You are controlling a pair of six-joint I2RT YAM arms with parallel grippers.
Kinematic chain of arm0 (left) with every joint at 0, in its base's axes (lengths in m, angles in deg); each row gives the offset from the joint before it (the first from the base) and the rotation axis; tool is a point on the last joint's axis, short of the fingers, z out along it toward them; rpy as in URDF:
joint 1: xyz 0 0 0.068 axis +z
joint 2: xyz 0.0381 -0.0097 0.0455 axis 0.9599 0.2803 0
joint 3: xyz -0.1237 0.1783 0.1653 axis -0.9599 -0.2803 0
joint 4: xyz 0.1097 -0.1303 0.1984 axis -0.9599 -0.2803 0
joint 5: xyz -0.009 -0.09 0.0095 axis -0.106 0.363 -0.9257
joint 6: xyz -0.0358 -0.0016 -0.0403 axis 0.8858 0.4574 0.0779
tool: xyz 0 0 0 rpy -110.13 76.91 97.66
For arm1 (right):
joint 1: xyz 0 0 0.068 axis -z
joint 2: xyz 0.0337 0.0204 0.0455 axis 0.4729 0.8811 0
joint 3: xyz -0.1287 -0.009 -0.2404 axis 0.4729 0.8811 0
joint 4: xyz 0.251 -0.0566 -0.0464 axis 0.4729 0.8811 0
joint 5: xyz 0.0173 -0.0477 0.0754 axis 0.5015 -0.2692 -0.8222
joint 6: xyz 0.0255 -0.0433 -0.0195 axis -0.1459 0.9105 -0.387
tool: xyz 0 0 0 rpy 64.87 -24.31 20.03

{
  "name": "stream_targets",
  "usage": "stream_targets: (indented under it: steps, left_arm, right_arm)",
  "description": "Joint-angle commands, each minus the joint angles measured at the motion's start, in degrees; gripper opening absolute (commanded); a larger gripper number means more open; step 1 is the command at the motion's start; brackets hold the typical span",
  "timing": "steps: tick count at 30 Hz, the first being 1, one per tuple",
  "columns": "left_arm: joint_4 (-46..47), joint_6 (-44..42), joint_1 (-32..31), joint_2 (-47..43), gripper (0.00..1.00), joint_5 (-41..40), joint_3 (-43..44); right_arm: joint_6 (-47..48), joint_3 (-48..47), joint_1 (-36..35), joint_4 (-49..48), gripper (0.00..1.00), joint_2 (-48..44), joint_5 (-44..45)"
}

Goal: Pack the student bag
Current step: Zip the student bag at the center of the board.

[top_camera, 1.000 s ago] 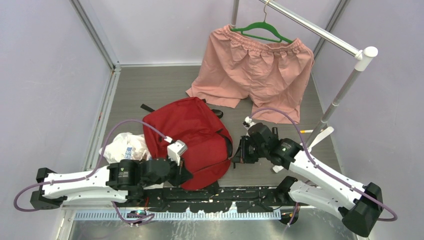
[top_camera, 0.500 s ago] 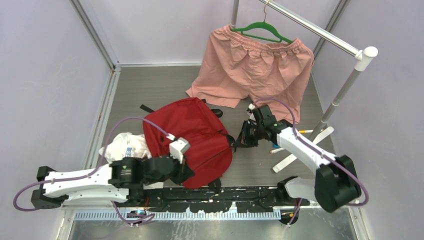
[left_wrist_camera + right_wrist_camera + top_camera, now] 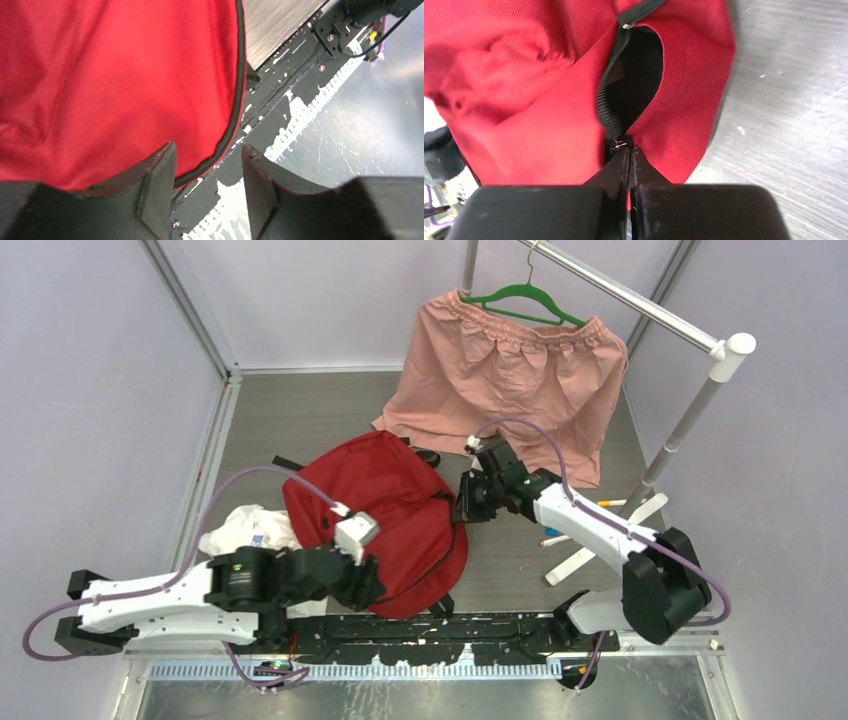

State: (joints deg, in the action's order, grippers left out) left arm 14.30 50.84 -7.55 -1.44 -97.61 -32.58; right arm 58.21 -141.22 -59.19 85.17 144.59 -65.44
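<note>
The student bag (image 3: pixel 385 505), a red backpack with black zipper and piping, lies flat in the middle of the table. My right gripper (image 3: pixel 462 508) is at its right edge, shut on the zipper pull (image 3: pixel 619 145); above the tips the zipper gapes into a dark slit (image 3: pixel 634 85) in the red fabric (image 3: pixel 539 135). My left gripper (image 3: pixel 372 588) sits at the bag's near edge, open. In the left wrist view the red fabric (image 3: pixel 100 75) and its black piping pass by the left finger (image 3: pixel 160 170), and nothing lies between the left gripper's (image 3: pixel 207 150) jaws.
Pink shorts (image 3: pixel 510 380) hang from a green hanger (image 3: pixel 520 302) on a metal rail (image 3: pixel 640 302) at the back right; the rack's white foot (image 3: pixel 600 540) lies right of the bag. A white plastic bag (image 3: pixel 245 530) lies left of it. A black mounting rail (image 3: pixel 430 630) runs along the near edge.
My left gripper has opened and let go of the bag's near edge. My right gripper has drawn the zipper pull toward the back of the table and farther along the bag's right side.
</note>
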Motion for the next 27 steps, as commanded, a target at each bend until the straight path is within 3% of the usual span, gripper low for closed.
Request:
stream_targets:
  steps: [1,7,9,10,11,15,24,27]
  left_arm:
    - [10.23,-7.37,-0.2,11.79,0.55,4.33,6.25]
    - [13.32,-11.76,-0.3,27.8,0.65,4.79,13.95]
    - [13.83,-12.65,-0.7,31.74,0.82,2.8,16.22]
    - [14.17,-12.9,-0.92,33.53,0.97,1.35,17.14]
    - [14.89,-13.11,-1.06,35.12,0.99,-0.33,17.93]
    - [15.77,-14.1,-1.17,42.1,0.98,-4.56,21.64]
    - [13.12,-15.01,-1.27,52.97,0.84,-4.4,25.27]
    - [11.99,-14.93,-1.26,54.76,0.68,-2.88,26.25]
  right_arm:
    - [0.29,2.78,-5.13,1.05,0.01,-7.03,3.51]
    - [-4.08,5.96,-7.99,0.06,0.01,-13.42,0.86]
    - [-4.71,6.42,-8.08,-0.13,0.01,-14.89,0.94]
    - [-4.68,6.33,-8.07,0.05,0.01,-15.24,1.03]
    - [-4.64,6.24,-8.07,0.2,0.01,-15.28,1.16]
    - [-3.88,5.35,-8.07,0.77,0.01,-14.06,1.19]
    - [-3.76,5.66,-8.1,0.63,0.01,-14.86,1.46]
    - [-3.61,6.13,-8.09,0.91,0.01,-15.24,1.46]
